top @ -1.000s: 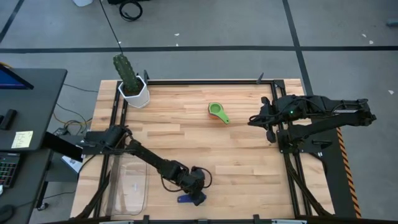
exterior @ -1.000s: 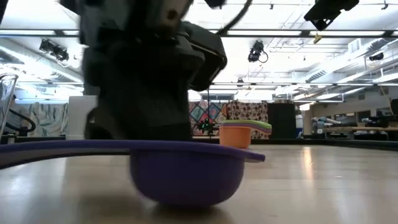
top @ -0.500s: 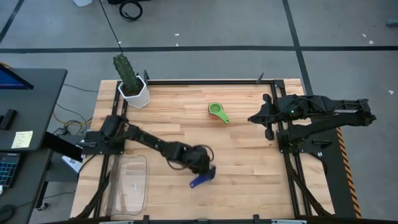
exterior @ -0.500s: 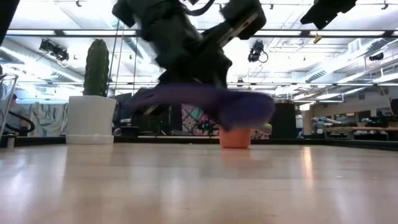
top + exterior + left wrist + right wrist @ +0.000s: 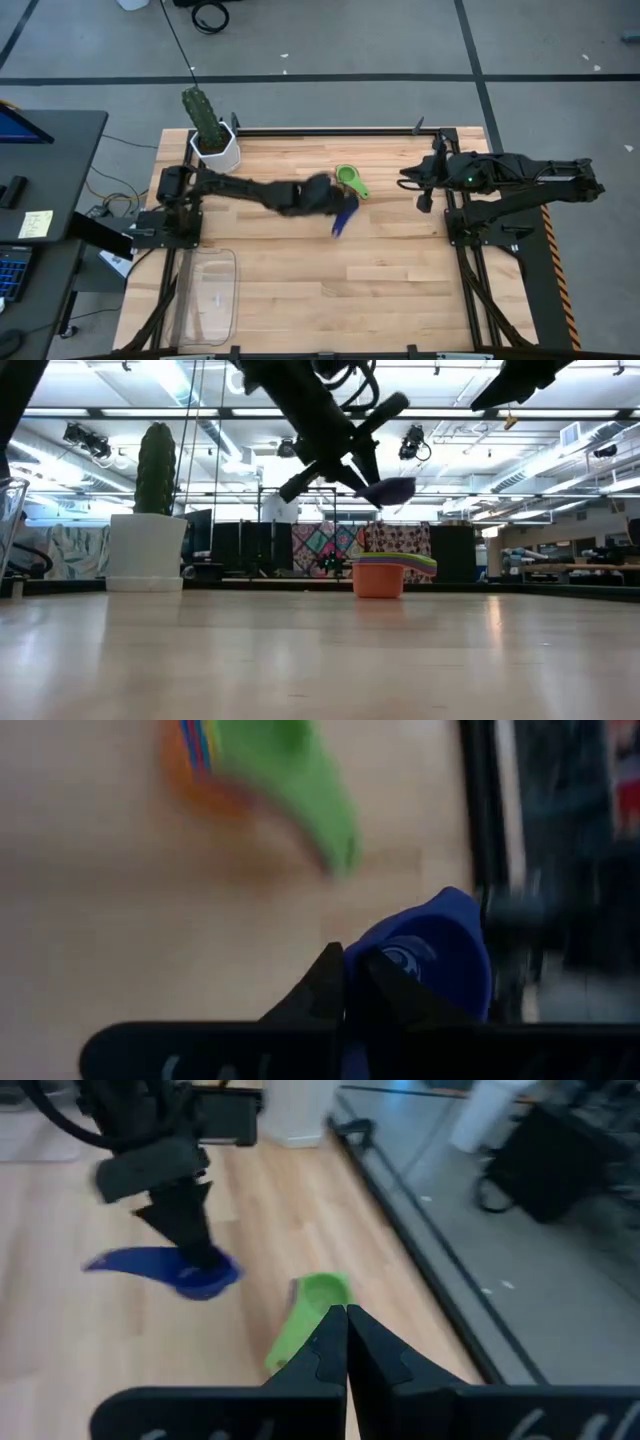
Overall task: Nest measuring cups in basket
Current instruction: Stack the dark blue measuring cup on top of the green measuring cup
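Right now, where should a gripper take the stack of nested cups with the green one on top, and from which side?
Probably by the green handle, coming from above: it juts flat and free beyond the round stack of cups, which rests upright on the table.

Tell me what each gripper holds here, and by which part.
The left gripper holds the dark blue measuring cup in the air, pinched at its bowel end where the handle joins. The right gripper is shut and holds nothing.

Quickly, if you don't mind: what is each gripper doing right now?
Left gripper: closed on the dark blue measuring cup, carried above the table.
Right gripper: closed, holding nothing.
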Tool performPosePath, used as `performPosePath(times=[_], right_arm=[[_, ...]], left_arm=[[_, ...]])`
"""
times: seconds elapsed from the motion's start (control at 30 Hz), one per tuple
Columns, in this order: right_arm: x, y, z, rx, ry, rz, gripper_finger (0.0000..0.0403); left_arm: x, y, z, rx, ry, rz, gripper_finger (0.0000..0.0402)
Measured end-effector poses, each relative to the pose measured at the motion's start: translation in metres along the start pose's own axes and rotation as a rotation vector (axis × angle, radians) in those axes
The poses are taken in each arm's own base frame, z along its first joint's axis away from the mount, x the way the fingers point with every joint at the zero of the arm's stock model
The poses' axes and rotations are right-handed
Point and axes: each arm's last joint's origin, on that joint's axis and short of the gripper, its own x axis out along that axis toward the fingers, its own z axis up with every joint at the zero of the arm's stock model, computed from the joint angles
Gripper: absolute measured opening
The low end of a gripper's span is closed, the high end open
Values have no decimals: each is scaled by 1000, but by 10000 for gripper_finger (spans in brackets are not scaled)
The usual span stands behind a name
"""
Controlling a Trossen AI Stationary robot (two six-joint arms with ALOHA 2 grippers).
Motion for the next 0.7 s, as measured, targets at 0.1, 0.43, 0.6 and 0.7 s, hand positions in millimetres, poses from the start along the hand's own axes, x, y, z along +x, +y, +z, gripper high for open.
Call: performPosePath(times=[0.1, 0.43, 0.6, 0.7], right_arm=[[2, 0, 0, 1, 4, -64, 4], [9, 2, 3, -10, 7, -105, 4], [10, 3, 5, -24, -3, -105, 4], [10, 3, 5, -23, -4, -102, 4]], left_arm=[[3, -7, 29, -46, -126, -4, 17], [15, -1, 86, -150, -161, 16, 17], [27, 8, 90, -151, -122, 48, 17], [39, 13, 85, -132, -88, 73, 17]])
